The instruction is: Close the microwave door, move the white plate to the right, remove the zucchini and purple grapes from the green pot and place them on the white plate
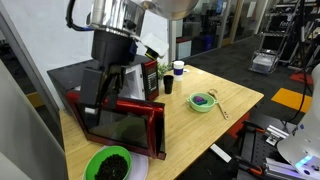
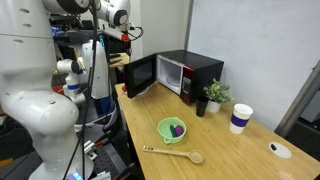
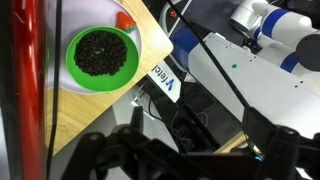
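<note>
Wooden table, lab behind. Door stands open, swung out over table; gripper at its upper edge, jaws wide, empty. Push flat on free edge, steady arc until latched, keeping clear of bowl nearby.

Bright, even indoor light with soft shadows; all views small and grainy, wrist foreground blurred dark.

Red microwave door open, purple grapes inside pale-green pot
</note>
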Tool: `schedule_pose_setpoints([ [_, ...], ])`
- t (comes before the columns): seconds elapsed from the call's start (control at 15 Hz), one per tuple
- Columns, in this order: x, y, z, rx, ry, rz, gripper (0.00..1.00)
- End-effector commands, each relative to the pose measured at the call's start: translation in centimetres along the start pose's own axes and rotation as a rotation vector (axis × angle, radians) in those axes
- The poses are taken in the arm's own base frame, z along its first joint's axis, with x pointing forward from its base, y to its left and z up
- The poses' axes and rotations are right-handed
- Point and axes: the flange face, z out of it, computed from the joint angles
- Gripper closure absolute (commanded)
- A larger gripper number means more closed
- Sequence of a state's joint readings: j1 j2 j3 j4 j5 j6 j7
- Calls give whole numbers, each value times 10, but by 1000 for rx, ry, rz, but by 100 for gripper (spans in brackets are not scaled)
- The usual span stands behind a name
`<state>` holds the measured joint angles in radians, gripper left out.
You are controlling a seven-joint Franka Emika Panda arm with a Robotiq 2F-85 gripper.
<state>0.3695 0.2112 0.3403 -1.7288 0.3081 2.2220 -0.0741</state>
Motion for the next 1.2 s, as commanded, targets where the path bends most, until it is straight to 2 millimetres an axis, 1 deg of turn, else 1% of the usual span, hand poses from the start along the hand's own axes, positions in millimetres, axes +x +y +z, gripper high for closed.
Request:
schedule_pose_setpoints([
  [0.0, 18, -16, 21, -7, -13, -19, 0],
  [0.27, 18, -25, 45, -44, -49, -25, 0],
  [0.6, 7, -21, 75, -102, -106, -9, 0],
  [0.93, -3, -11, 89, -207, -147, 8, 0],
  [1.13, -8, -8, 94, -254, -169, 12, 0],
])
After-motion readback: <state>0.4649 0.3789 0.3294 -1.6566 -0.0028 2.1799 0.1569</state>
